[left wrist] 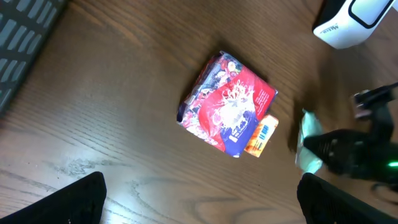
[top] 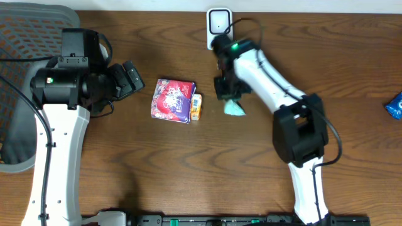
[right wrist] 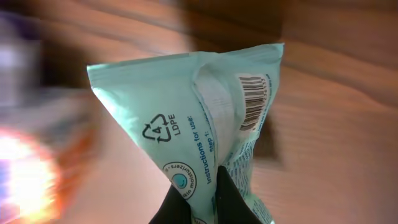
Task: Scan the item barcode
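Overhead view, right side first: your right gripper (top: 229, 93) is clamped shut on the pouch (top: 236, 109), a teal pack that sticks out from the gripper on its near side, toward the arm's base. The scanner (top: 218, 25), white, stands just beyond this gripper at the far edge of the surface (top: 125, 163), close to it but apart.

Right wrist view confirms the grip. The dark fingers (right wrist: 177, 208) pinch the pouch at its lower edge, and the rest of it rises ahead of them. The barcode (right wrist: 250, 99) is printed on the face turned toward the wrist camera, up and to the right of the fingertips, near the pouch's top corner. An LDPE recycling mark (right wrist: 157, 132) sits to the left of it. The background is blurred, so you cannot tell from this view whether the pouch touches the surface, nor how the barcode faces the scanner.

Your left gripper (top: 132, 78) stands with its jaws wide apart and nothing between them. The left wrist view shows one fingertip at each lower corner with bare wood between. A red pack (top: 173, 100) lies flat ahead of this gripper, between the two grippers. A small orange item (top: 196, 107) touches the pack on the side toward the right gripper.

A blue item (top: 395, 105) lies well to the right of the right gripper, at the frame edge. A grey plastic basket sits behind the left arm.
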You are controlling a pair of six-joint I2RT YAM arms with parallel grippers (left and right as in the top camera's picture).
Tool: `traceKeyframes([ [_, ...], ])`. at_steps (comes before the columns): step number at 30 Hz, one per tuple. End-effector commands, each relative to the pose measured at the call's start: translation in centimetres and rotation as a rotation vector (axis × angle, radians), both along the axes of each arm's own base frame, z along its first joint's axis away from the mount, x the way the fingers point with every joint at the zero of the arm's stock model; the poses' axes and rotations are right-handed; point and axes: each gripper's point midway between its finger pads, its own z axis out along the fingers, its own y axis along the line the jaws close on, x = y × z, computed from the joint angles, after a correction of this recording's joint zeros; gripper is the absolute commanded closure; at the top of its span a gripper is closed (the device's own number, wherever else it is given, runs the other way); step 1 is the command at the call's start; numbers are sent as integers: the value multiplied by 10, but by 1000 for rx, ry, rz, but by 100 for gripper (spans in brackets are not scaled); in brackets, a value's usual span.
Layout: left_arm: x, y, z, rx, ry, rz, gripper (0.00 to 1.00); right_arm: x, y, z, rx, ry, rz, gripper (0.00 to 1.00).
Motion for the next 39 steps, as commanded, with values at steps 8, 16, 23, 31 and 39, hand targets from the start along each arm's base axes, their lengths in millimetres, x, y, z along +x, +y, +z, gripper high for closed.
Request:
traceKeyframes([
  [8, 0, 2, 3, 9, -8, -2, 2, -4, 19, 24, 902, 192, -44, 99],
  [16, 0, 2, 3, 9, -8, -2, 2, 5, -59, -39, 619, 168, -248, 66],
  [23, 0, 2, 3, 9, -8, -2, 2, 22, -122, -10, 215, 67, -259, 52],
  [31, 0, 2, 3, 9, -8, -2, 2, 9, -83, 9, 191, 67, -121, 34],
  [39, 0, 2, 3, 9, -8, -2, 2, -6, -51, -19, 188, 81, -85, 32],
])
